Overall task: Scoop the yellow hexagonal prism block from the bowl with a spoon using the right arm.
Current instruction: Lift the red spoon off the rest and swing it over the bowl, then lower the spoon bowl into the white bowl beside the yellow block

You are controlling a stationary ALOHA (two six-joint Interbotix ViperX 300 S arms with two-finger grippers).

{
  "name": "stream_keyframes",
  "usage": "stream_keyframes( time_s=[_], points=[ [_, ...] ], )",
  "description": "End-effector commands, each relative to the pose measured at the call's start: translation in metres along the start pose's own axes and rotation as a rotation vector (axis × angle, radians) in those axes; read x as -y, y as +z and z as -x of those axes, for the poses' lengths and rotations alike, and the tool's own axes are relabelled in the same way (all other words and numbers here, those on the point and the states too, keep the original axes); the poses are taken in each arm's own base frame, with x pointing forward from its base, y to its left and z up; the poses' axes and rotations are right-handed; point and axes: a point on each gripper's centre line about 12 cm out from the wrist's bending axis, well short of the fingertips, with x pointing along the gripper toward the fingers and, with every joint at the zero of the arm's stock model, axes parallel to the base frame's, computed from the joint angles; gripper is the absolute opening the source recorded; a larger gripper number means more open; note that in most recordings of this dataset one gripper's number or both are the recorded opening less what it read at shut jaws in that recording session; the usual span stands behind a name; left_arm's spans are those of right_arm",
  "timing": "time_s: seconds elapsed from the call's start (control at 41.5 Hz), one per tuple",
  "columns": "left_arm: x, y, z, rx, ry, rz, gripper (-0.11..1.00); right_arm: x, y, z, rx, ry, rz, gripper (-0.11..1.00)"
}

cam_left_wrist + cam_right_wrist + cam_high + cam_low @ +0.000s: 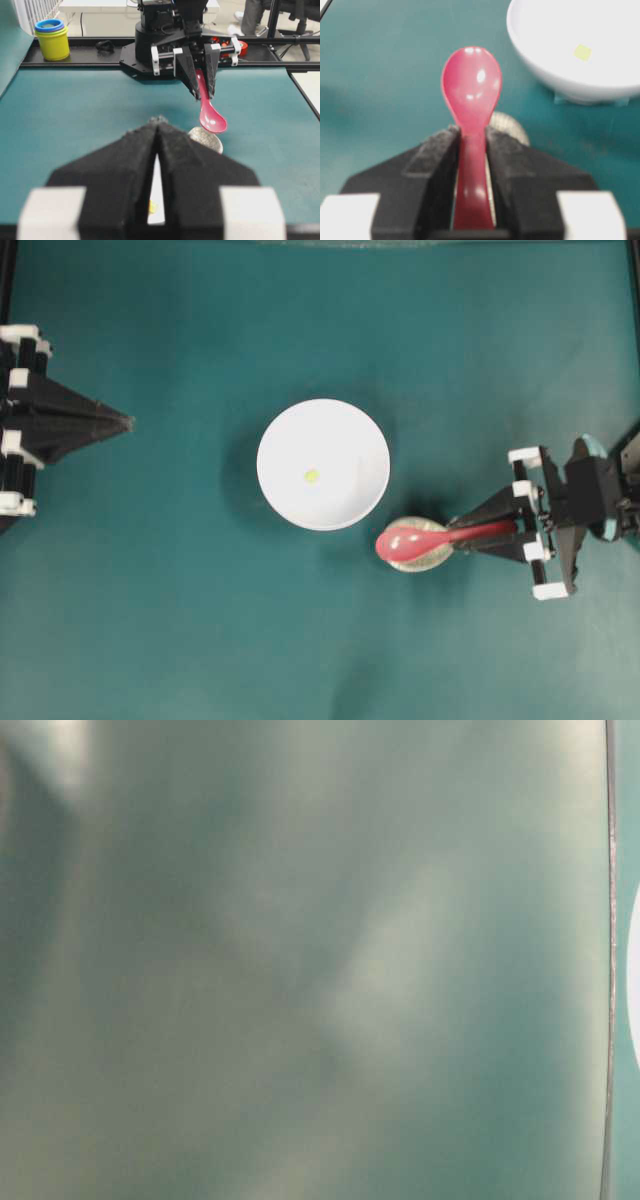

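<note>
A: Desk [180, 640] first, from the left edge: the left end effector [128, 422] sits at that edge, its two fingers pressed together to a point, holding nothing. Bare teal surface lies between it and the bowl [290, 500].

B: And the bowl itself?

A: It stands near the middle, white and round, with the yellow hexagonal prism block [311, 476] lying on its floor just left of centre, apart from the wall all round. There is open surface above and below the bowl, and to its left.

B: Right of that?

A: Just beside the bowl's lower right rim is a small speckled spoon rest [420, 562], close to the bowl but not touching it. The spoon [412, 541] hangs over the rest, head toward the bowl, lifted clear of the rest in the left wrist view. The right end effector [500, 530] is clamped on the spoon's handle, one finger on each side, with the right arm [590, 495] reaching in from the right edge.
</note>
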Motion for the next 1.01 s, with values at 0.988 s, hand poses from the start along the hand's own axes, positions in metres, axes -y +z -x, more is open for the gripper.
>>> stream_keyframes(
  time_s=[0.988],
  points=[
    [0.000,0.007,-0.002,0.005,0.001,-0.005,0.00,0.079,0.086,-0.069,-0.485,-0.158,-0.174,0.24]
  ],
)
